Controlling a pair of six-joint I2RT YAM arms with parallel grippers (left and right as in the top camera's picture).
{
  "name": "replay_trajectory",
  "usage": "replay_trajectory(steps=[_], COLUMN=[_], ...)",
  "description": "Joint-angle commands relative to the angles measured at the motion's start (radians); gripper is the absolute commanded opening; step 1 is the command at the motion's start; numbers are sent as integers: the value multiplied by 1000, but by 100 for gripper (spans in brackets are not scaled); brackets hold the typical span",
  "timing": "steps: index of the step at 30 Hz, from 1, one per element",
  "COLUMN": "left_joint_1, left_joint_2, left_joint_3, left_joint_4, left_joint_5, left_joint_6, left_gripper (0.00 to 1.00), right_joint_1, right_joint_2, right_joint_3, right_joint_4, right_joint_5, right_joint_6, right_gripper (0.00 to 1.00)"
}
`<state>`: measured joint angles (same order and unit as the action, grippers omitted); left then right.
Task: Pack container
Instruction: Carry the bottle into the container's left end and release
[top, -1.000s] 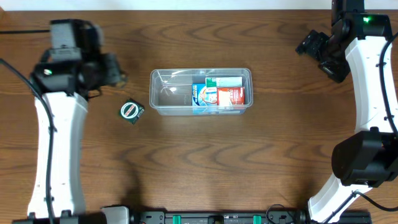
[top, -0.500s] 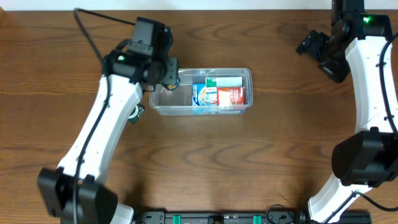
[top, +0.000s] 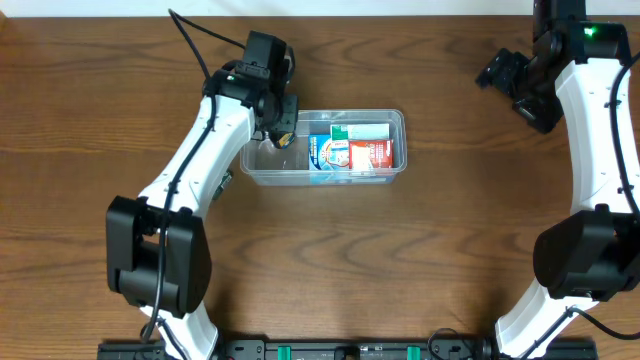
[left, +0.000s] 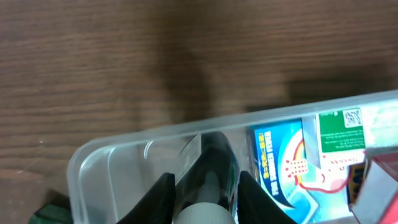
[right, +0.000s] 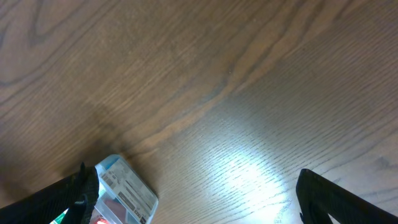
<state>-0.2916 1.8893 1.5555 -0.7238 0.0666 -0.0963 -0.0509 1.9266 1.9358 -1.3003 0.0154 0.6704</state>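
The left fingers (left: 163, 202) are clamped on a small dark bottle (left: 208, 168), its far end inside the left end of the clear plastic container (left: 118, 142), whose rounded wall curves just ahead of the fingertips. Just right of these fingers, colourful boxes (top: 350, 150) fill the tub's other end. The right fingers (right: 329, 196) are spread wide with nothing between them, well apart from the container, above the bare dark wood-grain surface (top: 430, 250). A pale strip (top: 320, 6) runs along the surface's far edge.

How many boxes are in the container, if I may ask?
3, in the right half of the container: blue box nearest the middle, green-and-white box at the far wall, red box on the right. More may be hidden underneath.
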Motion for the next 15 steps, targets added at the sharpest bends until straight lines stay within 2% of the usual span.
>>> replay_trajectory(steps=[1, 7, 8, 11, 15], left_joint_1=[2, -1, -2, -3, -3], left_joint_2=[10, 51, 56, 60, 58], left_joint_3=[0, 0, 0, 0, 0], left_joint_4=[19, 37, 37, 39, 57], left_joint_5=[-18, -17, -14, 1, 2], left_joint_6=[16, 16, 16, 15, 12], left_gripper=[10, 10, 16, 24, 49], right_joint_1=[-2, -2, -2, -2, -2], right_joint_2=[-12, -12, -12, -12, -12], right_joint_3=[7, 7, 7, 7, 7], right_joint_4=[-1, -1, -1, -1, -2], right_joint_5=[3, 3, 3, 3, 3], right_joint_6=[13, 13, 13, 13, 13], right_gripper=[99, 99, 99, 99, 99])
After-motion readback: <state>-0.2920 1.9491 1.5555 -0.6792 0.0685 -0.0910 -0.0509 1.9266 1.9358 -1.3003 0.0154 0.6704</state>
